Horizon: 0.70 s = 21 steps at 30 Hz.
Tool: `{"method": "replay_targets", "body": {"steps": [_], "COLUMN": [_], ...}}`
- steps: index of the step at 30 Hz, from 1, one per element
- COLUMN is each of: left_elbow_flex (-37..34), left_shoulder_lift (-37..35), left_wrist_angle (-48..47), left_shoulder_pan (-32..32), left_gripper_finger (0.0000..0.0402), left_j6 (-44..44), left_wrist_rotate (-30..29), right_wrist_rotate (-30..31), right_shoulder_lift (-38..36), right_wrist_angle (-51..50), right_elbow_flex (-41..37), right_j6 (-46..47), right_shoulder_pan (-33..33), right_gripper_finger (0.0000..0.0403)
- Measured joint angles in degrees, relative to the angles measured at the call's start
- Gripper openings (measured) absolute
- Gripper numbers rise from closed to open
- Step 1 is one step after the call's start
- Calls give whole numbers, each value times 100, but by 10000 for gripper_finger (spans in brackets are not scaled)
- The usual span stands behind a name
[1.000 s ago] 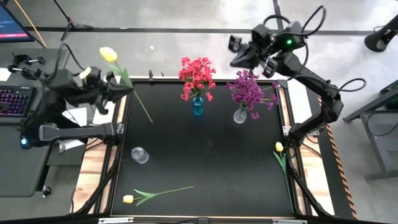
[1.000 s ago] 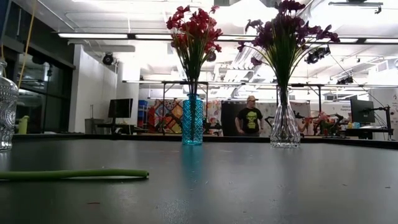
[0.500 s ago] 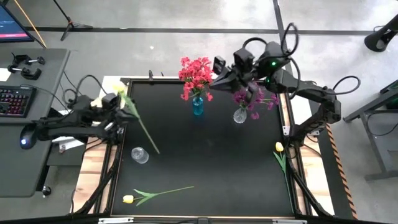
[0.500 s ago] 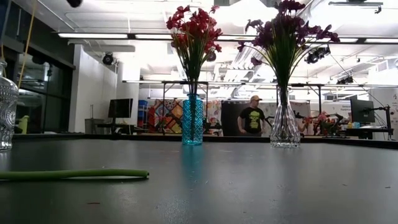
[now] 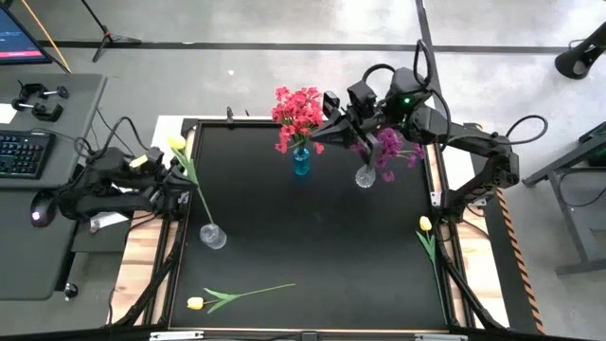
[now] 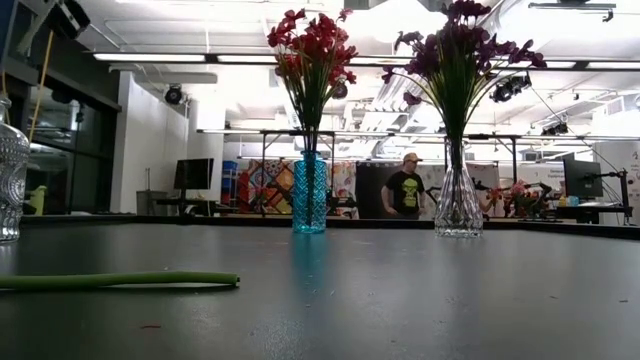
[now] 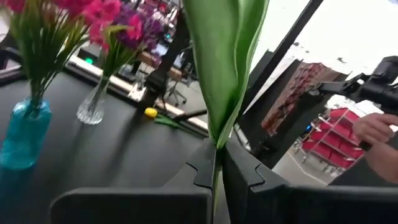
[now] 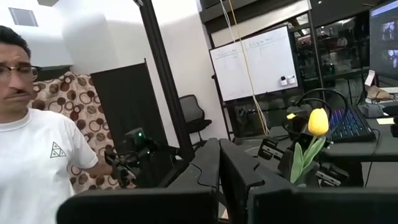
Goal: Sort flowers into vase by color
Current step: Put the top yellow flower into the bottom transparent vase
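My left gripper (image 5: 183, 176), at the table's left edge, is shut on a yellow flower (image 5: 176, 143) with a long green stem. The stem's lower end (image 5: 209, 225) is at the mouth of a clear vase (image 5: 213, 236); whether it is inside, I cannot tell. My right gripper (image 5: 325, 120) is shut and holds nothing. It hangs high between the red flowers (image 5: 299, 112) in a blue vase (image 6: 309, 195) and the purple flowers (image 5: 386, 142) in a clear vase (image 6: 459, 203). Two more yellow flowers lie on the table, one near the front (image 5: 237, 295) and one at the right edge (image 5: 426, 233). My left gripper pinches the stem (image 7: 216, 163) between its two fingers, just below the base of a broad green leaf (image 7: 225, 68). The fingers come level from the table's left and lie across the stem. The flower is lifted and slanted, bud up and far, lower end by the clear vase.
A keyboard (image 5: 21, 153) and a mouse sit on the side desk to the left. A person in a white shirt (image 8: 37, 162) stands beyond the table in the right wrist view, and another person's hand (image 7: 378, 130) shows in the left wrist view.
My left gripper has sunk and drawn back toward the table's left edge with the yellow flower. The stem's lower end has come down to the clear vase near the left edge. My right gripper has swung from the far right corner toward the red flowers.
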Motion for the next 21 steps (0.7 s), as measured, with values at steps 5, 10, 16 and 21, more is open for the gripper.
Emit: {"method": "replay_targets", "body": {"steps": [5, 10, 16, 21], "left_elbow_flex": [3, 156, 325, 304], "left_shoulder_lift": [-207, -349, -413, -411], "left_wrist_angle": [-523, -1233, -1216, -1330], "left_shoulder_pan": [2, 2, 2, 2], "left_gripper_finger": [0, 0, 0, 0], "left_j6": [26, 88, 499, 592], "left_wrist_rotate": [42, 16, -343, -432], "right_wrist_rotate": [0, 59, 396, 560], "right_shoulder_lift": [0, 0, 0, 0], "right_wrist_angle": [-38, -120, -200, -211], "right_elbow_flex": [0, 0, 0, 0], "right_j6": [-1, -42, -57, -56], "right_shoulder_pan": [-2, -2, -2, -2], "right_gripper_finger": [0, 0, 0, 0]}}
